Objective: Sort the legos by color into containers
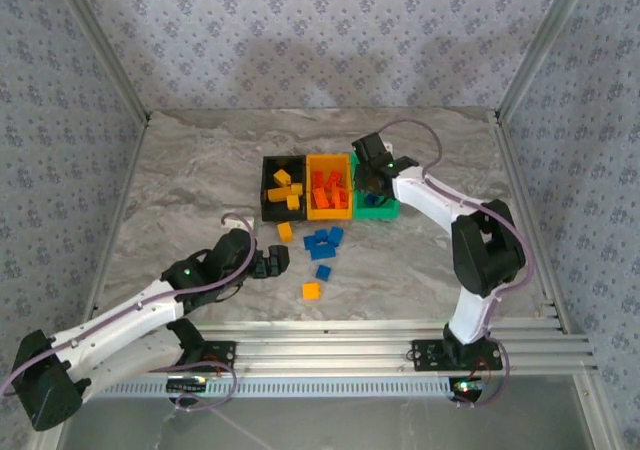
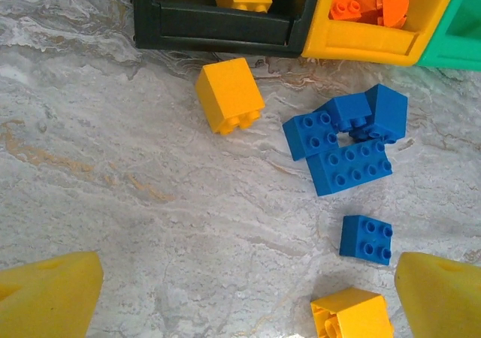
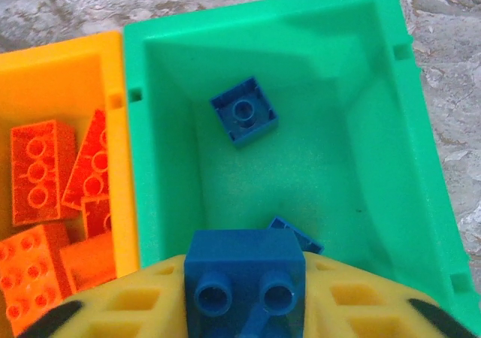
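Bench (image 1: 180, 190), grey marbled, carries everything. The right arm (image 1: 440, 205) reaches in from the near right to the far end of the bin row. The left arm (image 1: 130, 315) lies low across the near left, its head just short of the loose pieces. The three joined bins stand mid-bench. The black bin (image 1: 267, 210) on the left holds yellow bricks (image 1: 287, 188). The yellow-orange bin (image 1: 330, 213) in the middle holds red-orange bricks (image 3: 41, 173). The green bin (image 3: 406, 143) on the right has one blue brick (image 3: 243, 111) flat on its floor and a second blue piece (image 3: 297, 233) half hidden below the jaws.

Right jaws hang over the green bin's near side, closed narrow on the held blue brick (image 3: 244, 278), studs facing the camera. The pads sit close on either flank, though I cannot tell how firm the grip is.

Left jaws are spread wide and hold nothing; the yellow pads (image 2: 45, 293) stand at the lower corners of the wrist view.

On the bench before the bins are:
- a blue cluster (image 2: 342, 139) of touching bricks
- a lone blue brick (image 2: 366, 239) just nearer
- a yellow brick (image 2: 229, 94) beside the black bin's front wall
- a second yellow brick (image 2: 352, 315) nearest the left pads

Step in hand, as I read it, is the drop of a blue piece into green. Next the right jaws need to part enough for the brick to fall clear, then lift straight up past the rim. The left side looks placed for a pick — likely the near yellow brick, which needs the pads centred over it before closing.
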Robot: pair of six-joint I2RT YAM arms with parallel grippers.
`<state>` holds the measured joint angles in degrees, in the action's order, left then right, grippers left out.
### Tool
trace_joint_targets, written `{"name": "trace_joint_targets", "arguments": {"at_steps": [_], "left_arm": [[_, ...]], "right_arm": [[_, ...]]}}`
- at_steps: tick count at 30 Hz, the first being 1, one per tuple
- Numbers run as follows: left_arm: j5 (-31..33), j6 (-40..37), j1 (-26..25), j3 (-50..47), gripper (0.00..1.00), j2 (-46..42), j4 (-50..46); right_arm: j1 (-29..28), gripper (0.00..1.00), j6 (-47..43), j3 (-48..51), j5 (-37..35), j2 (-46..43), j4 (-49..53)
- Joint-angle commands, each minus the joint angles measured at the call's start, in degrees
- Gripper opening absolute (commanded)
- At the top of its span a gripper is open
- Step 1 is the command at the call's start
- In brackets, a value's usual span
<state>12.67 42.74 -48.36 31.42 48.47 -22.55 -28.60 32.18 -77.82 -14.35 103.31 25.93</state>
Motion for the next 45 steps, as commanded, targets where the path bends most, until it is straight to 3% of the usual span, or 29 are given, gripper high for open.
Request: {"name": "trace_joint_targets", "arguments": {"at_steps": [1, 2, 4, 10, 16, 24, 35, 45], "left_arm": [[-0.9, 0.1, 0.4, -0.5, 1.00, -1.3, 0.2], [-1.0, 0.0, 0.3, -0.5, 1.00, -1.4, 0.2], [-1.0, -0.1, 0.3, -0.2, 1.00, -1.4, -0.1], [-0.9, -0.8, 0.3, -0.3, 1.00, -2.4, 0.3], [0.5, -0.8, 0.4, -0.8, 1.00, -4.2, -0.7], [0.1, -0.6, 0.5, -0.9, 1.00, -4.3, -1.1], [0.4, -0.3, 0.6, -1.6, 1.00, -6.2, -2.1], [0.6, -0.2, 0.8, -2.0, 1.00, -6.5, -1.7]], "right_arm": [[0.6, 0.53, 1.2, -3.0, 0.0, 1.3, 1.9], [0.6, 0.60, 0.9, -2.9, 0.2, 1.0, 1.0], [0.1, 0.65, 0.7, -2.8, 0.4, -0.2, 0.8], [-4.9, 0.68, 0.2, 2.8, 1.0, -8.4, 0.0], [-16.6, 0.73, 4.9, 15.4, -0.4, -16.4, -2.1], [-27.3, 0.74, 13.9, 21.4, 0.0, -11.8, -5.9], [-31.2, 0.73, 17.5, 20.4, -0.9, -4.6, -4.2], [-32.0, 0.56, 18.5, 22.1, -1.7, -5.2, 3.5]]}}
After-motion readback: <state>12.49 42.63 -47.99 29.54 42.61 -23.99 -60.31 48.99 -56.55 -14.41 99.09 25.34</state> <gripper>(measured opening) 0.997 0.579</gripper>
